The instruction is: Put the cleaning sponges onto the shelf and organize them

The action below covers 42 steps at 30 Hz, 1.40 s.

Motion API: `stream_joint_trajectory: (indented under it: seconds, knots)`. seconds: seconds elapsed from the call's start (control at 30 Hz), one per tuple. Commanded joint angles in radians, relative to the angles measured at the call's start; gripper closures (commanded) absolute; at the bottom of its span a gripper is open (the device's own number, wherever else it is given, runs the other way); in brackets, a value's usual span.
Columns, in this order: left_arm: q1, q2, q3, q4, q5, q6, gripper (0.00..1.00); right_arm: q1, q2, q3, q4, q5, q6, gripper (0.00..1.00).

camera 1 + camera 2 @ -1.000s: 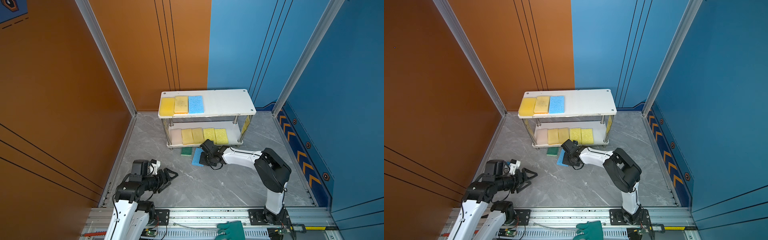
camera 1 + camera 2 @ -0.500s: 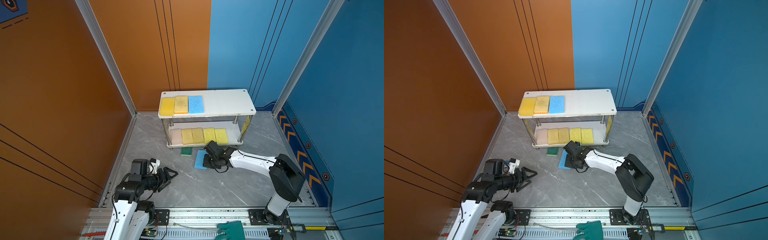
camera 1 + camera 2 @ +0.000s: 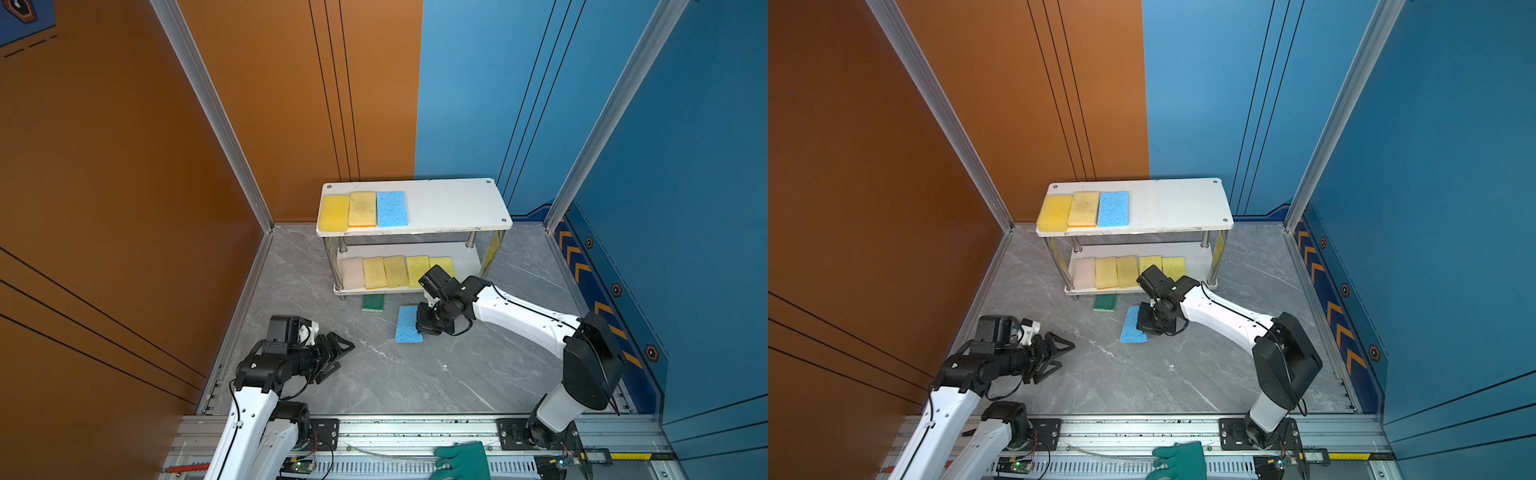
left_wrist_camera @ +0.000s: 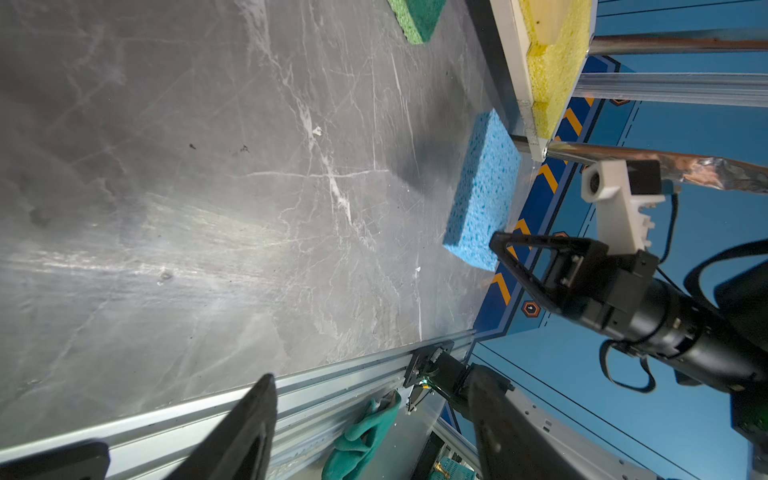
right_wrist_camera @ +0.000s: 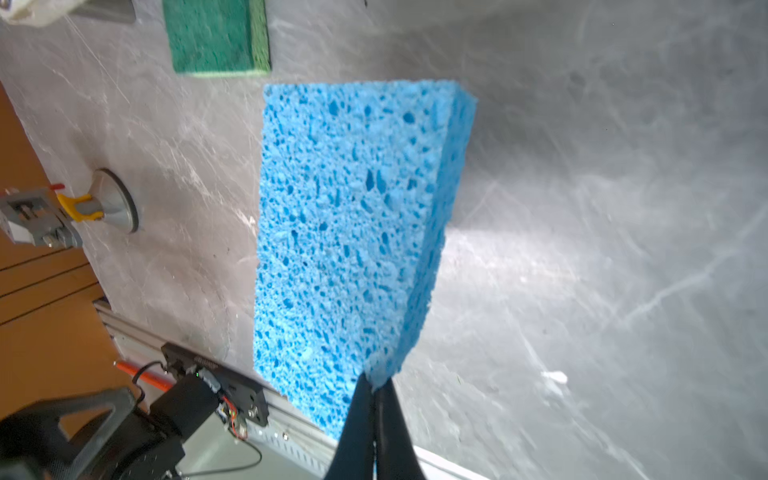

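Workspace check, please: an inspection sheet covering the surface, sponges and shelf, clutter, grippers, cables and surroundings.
Surface: grey marbled floor.
Job's things: shelf carries a top row of sponges, three, and a lower row of sponges, five; green sponge on the floor beside it; blue sponge pinched at one corner.
Clutter: green glove on the front rail.
Grippers: left gripper open, empty; right gripper fingers shut on the blue sponge.
Cables: black cable looped at the right wrist.
Surroundings: orange wall, blue wall.

Your worktop (image 3: 415, 382) carries the shelf (image 3: 457, 203) at its far edge. Top board, left end: two yellow sponges (image 3: 333, 212), then a light blue sponge (image 3: 391, 208). Lower board: pink-beige sponge (image 3: 352, 272), then four yellow sponges (image 3: 395, 271) in a row. Dark green sponge (image 3: 372, 302) lies flat on the worktop, just off the shelf's front edge. Second blue sponge (image 3: 406, 324) is near it; you can't tell whether it touches the worktop.
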Motion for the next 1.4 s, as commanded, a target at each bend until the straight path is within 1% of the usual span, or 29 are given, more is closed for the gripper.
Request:
stream_joint_trajectory:
  seconds: [0.0,0.17,0.27,0.47,0.57,0.63,0.7,0.77,0.83,0.9,0.97,1.13,1.23,1.37]
  knots:
    - [-0.003,0.004,-0.038,0.034,-0.054,-0.035,0.27,-0.037,-0.071,-0.007,-0.192,-0.066,-0.073,1.00]
    - [-0.006,0.006,-0.100,0.081,-0.096,-0.085,0.27,-0.192,-0.132,0.037,-0.371,-0.119,-0.197,1.00]
    - [-0.007,0.015,-0.130,0.099,-0.115,-0.110,0.27,-0.250,-0.169,0.050,-0.458,-0.136,-0.248,1.00]
    - [-0.025,0.002,-0.125,0.121,-0.150,-0.113,0.27,-0.240,-0.313,-0.013,-0.456,-0.123,-0.208,1.00]
    - [-0.075,-0.010,-0.091,0.121,-0.183,-0.114,0.27,-0.229,-0.389,-0.034,-0.407,-0.099,-0.150,1.00]
    - [-0.139,-0.012,-0.070,0.151,-0.216,-0.122,0.26,-0.213,-0.430,-0.046,-0.359,-0.093,-0.112,1.00]
    - [-0.214,0.016,-0.056,0.213,-0.220,-0.129,0.26,-0.177,-0.458,-0.059,-0.342,-0.055,-0.093,1.00]
    - [-0.313,0.065,-0.024,0.264,-0.234,-0.130,0.26,-0.123,-0.488,-0.088,-0.318,-0.020,-0.069,1.00]
    - [-0.428,0.106,0.017,0.318,-0.259,-0.123,0.25,-0.048,-0.527,-0.131,-0.249,0.006,-0.026,1.00]
    - [-0.505,0.123,0.048,0.356,-0.278,-0.121,0.24,0.011,-0.564,-0.158,-0.198,0.046,0.011,1.00]
    - [-0.533,0.126,0.059,0.424,-0.265,-0.144,0.24,0.039,-0.569,-0.156,-0.188,0.059,0.011,1.00]
    - [-0.536,0.136,0.047,0.679,-0.178,-0.258,0.23,0.103,-0.559,-0.123,-0.190,0.084,-0.016,1.00]
    - [-0.552,0.171,0.083,0.743,-0.142,-0.272,0.22,0.120,-0.539,-0.088,-0.185,0.077,-0.033,1.00]
    - [-0.576,0.220,0.128,0.761,-0.095,-0.273,0.22,0.156,-0.505,-0.030,-0.182,0.088,-0.046,1.00]
